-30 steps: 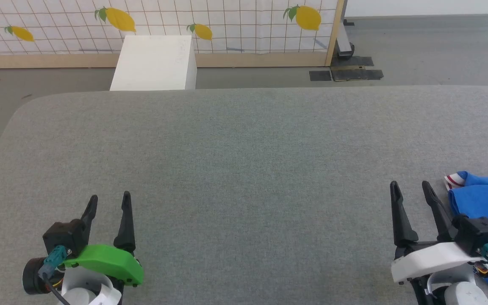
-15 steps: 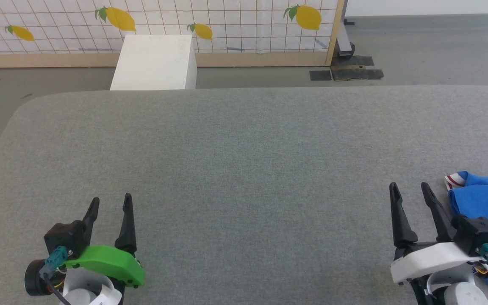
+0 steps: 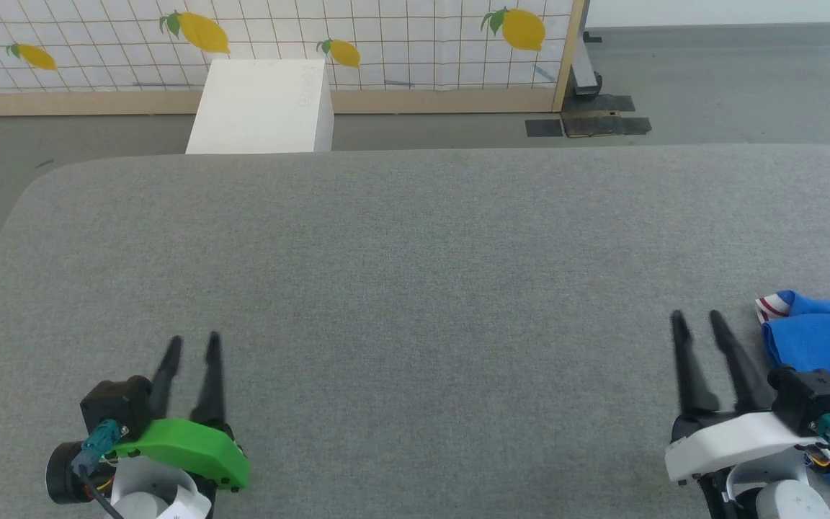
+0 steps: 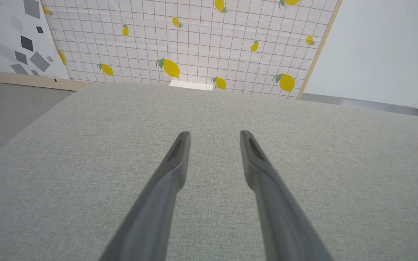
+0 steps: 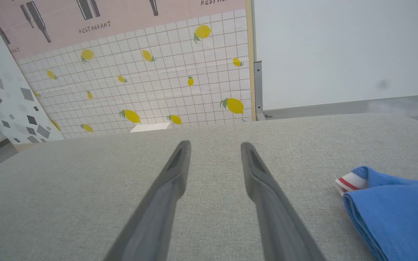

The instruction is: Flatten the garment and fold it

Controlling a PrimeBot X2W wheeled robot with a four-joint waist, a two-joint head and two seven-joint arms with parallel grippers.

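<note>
Bright, even light; left claw (image 3: pixel 193 342) blurred.

We see a grey fabric worktop (image 3: pixel 415 252), a white box (image 3: pixel 260 108) at eleven o'clock, a lemon-print gridded screen (image 3: pixel 400 50) behind, and grey floor (image 3: pixel 746 86).

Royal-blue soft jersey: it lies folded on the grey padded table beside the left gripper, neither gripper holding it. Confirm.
Wrong side: the royal-blue soft jersey lies folded on the grey padded table beside the right gripper, not the left gripper, neither gripper holding it. The head view shows this.
</note>
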